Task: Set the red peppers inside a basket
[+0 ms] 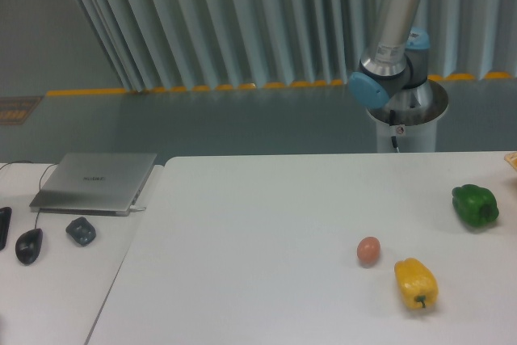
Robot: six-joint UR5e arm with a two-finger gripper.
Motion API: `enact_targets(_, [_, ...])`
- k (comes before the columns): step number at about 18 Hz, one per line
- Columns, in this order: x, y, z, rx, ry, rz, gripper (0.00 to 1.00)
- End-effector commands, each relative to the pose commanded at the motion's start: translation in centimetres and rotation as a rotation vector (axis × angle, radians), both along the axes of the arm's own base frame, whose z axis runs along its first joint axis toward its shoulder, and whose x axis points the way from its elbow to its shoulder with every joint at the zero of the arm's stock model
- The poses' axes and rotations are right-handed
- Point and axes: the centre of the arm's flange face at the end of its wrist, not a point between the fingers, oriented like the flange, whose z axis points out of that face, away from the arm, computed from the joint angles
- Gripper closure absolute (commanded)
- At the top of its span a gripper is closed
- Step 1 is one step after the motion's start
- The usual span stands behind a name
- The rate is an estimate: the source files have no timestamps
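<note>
Showing: a white bench (266, 224) seen from a fixed camera, with a robot arm (396, 30) standing behind its far edge.
Arm: a silver upright segment with blue joint caps rises out of the top of the picture; its round base sits on a pedestal just behind the bench.
Fingers: out of the picture, so whether they are wide, narrow or holding something cannot be told.
Red pepper: not visible anywhere in this view; its place cannot be told.
Basket: none can be made out; only a small orange sliver shows at the right edge, too little to identify.
Green pepper (475, 204): lying on the bench near the right edge.
Yellow pepper (416, 282): lying near the front of the bench, right of centre, dark stem pointing toward the camera.
Egg (368, 250): a small brownish egg just beside the yellow pepper, up and to its left, not touching it.
Spacing: the green pepper lies well apart from the egg and the yellow pepper.
Side desk: a second, lower surface joins on the left.
Laptop (95, 182): silver, lid closed, on the side desk.
Computer mouse (29, 245): dark, near the left edge.
Small dark object (80, 230): between the mouse and the laptop; too small to identify.
Background: pale pleated curtains above a grey floor with a yellow line.
</note>
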Motion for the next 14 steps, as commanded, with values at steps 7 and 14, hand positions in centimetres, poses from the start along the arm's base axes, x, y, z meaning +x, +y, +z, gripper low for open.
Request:
enact_targets(7, [3.8, 6.5, 3.5, -0.124, 0.055, -0.128, 0.0])
enact_targets(14, [9.9, 15.5, 5.6, -0.217, 0.021, -0.22, 0.0])
